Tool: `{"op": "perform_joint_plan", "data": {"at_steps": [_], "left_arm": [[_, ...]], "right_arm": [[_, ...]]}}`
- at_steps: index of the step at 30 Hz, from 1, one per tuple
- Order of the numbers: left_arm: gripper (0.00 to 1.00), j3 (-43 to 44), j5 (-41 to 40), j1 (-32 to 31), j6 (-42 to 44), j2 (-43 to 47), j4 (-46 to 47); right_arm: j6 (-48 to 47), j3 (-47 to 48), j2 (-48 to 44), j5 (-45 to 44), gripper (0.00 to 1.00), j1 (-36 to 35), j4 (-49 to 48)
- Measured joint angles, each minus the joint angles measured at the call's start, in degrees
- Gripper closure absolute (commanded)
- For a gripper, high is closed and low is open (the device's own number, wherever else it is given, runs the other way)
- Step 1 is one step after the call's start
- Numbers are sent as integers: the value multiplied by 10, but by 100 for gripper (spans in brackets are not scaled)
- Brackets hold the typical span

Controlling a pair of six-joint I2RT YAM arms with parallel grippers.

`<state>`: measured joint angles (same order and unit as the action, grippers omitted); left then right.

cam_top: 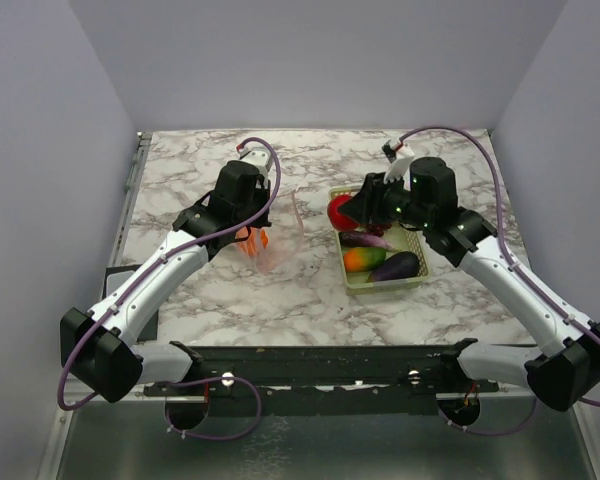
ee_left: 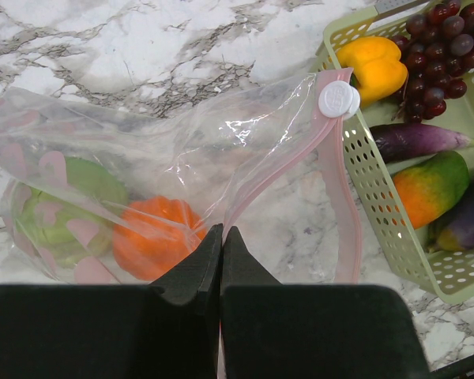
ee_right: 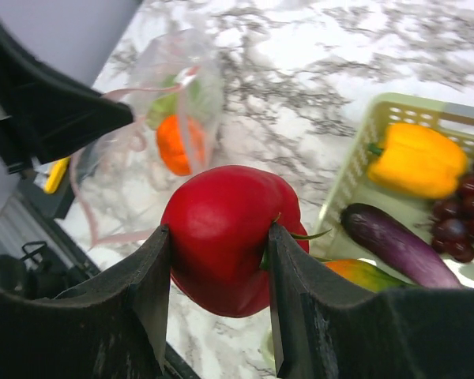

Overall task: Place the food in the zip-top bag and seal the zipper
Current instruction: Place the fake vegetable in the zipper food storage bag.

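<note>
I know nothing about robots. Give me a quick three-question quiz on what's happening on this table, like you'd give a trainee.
1. True or false: the right fingers are holding a red toy fruit.
2. Which pieces already lie inside the clear bag? A) grapes B) an orange piece and a green piece C) a yellow pepper
3. Fill in: the left fingers are pinched shut on the zipper strip, whose colour is ___.
Key: 1 true; 2 B; 3 pink.

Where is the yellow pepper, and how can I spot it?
Find the green basket on the right side of the marble table. At its far end, beside the dark red grapes, sits the yellow pepper. It is the only all-yellow piece there.
</note>
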<state>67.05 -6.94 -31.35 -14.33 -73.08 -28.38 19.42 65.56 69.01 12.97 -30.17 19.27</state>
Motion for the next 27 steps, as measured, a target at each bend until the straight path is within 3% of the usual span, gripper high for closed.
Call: {"op": "perform_joint_plan", "data": {"at_steps": [11,27], "left_arm": [[100,0,0,0,0,0,0],[100,0,0,0,0,0,0]], "right_arm": [[13,6,23,13,83,-120,-35],[33,25,117,-7,83,-179,-83]]}}
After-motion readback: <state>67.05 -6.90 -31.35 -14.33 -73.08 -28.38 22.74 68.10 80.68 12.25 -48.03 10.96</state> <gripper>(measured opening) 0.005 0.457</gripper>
